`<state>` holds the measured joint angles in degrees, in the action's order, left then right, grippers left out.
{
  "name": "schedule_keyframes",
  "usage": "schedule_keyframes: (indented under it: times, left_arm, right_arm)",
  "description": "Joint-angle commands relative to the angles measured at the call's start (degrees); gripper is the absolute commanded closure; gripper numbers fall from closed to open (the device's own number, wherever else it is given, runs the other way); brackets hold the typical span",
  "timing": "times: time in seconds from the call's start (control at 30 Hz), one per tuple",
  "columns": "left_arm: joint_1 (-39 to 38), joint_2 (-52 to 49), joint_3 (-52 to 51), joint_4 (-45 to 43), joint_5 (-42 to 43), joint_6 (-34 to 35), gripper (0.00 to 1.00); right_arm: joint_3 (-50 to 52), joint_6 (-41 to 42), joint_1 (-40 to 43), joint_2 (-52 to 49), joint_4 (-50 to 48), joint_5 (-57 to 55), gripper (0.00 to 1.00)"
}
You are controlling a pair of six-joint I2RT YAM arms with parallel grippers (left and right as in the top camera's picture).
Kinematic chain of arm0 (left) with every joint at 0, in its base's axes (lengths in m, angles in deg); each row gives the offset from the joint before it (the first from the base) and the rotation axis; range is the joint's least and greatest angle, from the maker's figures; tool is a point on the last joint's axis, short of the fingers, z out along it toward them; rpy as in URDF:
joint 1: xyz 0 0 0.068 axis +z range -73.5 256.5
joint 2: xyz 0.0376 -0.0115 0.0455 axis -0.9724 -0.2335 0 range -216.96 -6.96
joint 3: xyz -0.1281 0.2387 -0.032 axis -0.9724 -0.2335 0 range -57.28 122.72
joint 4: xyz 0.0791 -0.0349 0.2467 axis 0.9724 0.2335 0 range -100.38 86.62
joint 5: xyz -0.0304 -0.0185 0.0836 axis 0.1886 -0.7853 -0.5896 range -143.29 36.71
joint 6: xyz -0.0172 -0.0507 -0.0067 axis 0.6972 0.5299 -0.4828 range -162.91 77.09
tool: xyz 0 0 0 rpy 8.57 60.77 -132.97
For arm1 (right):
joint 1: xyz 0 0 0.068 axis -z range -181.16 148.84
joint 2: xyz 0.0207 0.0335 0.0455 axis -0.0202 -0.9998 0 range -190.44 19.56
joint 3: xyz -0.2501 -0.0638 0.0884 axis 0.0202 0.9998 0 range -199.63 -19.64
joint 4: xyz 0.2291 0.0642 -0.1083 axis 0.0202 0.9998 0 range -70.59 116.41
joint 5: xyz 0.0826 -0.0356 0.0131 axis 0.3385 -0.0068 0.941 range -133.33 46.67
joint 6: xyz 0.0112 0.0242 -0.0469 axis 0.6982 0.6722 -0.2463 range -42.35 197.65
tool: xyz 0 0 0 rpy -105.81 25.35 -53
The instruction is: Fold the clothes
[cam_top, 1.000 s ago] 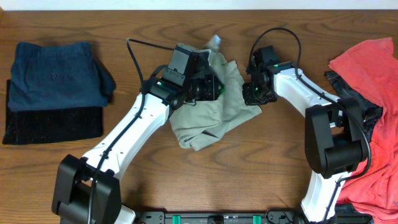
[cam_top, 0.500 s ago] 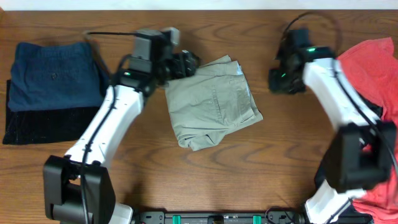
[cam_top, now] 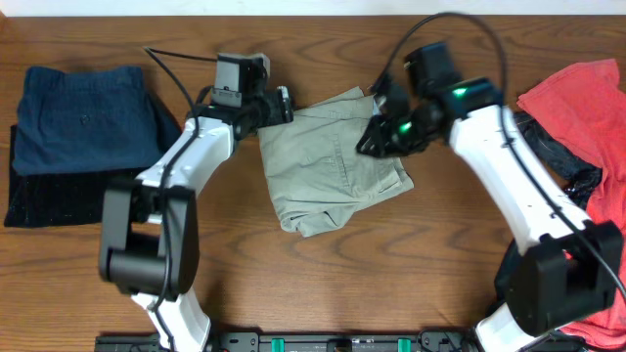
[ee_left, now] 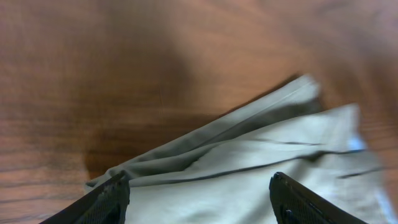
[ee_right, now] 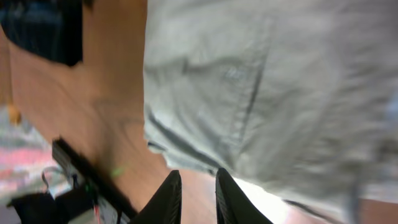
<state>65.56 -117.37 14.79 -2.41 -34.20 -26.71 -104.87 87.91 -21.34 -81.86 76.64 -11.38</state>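
Khaki shorts are laid folded on the table.
The left pincer is spread and the right pincer barely parted, with nothing gripped: the fold is still under way.

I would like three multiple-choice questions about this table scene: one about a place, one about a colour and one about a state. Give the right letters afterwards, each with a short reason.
1. Where on the table does the folded navy garment lie?
A. At the left end, on top of a black garment
B. In the centre
C. At the right end

2. What colour are the folded shorts in the centre?
A. Red
B. Navy
C. Pale khaki-green

3. In what state is the left gripper?
A. Shut on the shorts
B. Open, holding nothing
C. Out of view

Answers:
1 A: the overhead view shows it at the left, covering part of the black garment.
2 C: the overhead view and both wrist views show pale green cloth.
3 B: in the left wrist view its fingers stand wide apart and grip nothing.
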Motion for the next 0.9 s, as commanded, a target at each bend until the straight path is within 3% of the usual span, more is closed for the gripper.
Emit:
schedule_keyframes:
  times: [0.0, 0.2, 0.3, 0.5, 0.67, 0.77, 0.87]
  left_arm:
    - [0.0, -2.6, 0.92, 1.07, -0.79, -1.42, 0.27]
    - [0.0, -5.22, 0.92, 8.48, -1.95, -2.27, 0.28]
    - [0.0, -5.22, 0.92, 15.85, -3.39, -2.27, 0.35]
    - [0.0, -5.22, 0.92, 32.04, -3.32, -2.23, 0.39]
    - [-0.28, -5.05, 0.92, 43.43, 1.07, -2.01, 0.39]
    - [-0.37, -3.72, 0.92, 47.98, 2.32, -2.05, 0.39]
    - [-0.37, 0.02, 0.92, 48.92, 2.27, -2.93, 0.35]
  right_arm:
    - [2.32, 0.52, -2.75, -1.53, -0.02, -0.17, 0.81]
    - [8.28, 4.31, -5.07, -4.02, -1.51, -8.07, 0.81]
    - [12.24, 5.77, -4.85, -5.4, -4.31, -11.43, 0.8]
    - [18.8, 8.61, -2.78, -6.64, -9.35, -24.55, 0.8]
    - [19.12, 8.96, 0.63, -6.67, -18.47, -36.2, 0.65]
    - [17.7, 7.87, 2.67, -6.67, -23.85, -36.41, 0.62]
    - [14.53, 7.82, 3.98, -6.54, -23.26, -34.51, 0.6]
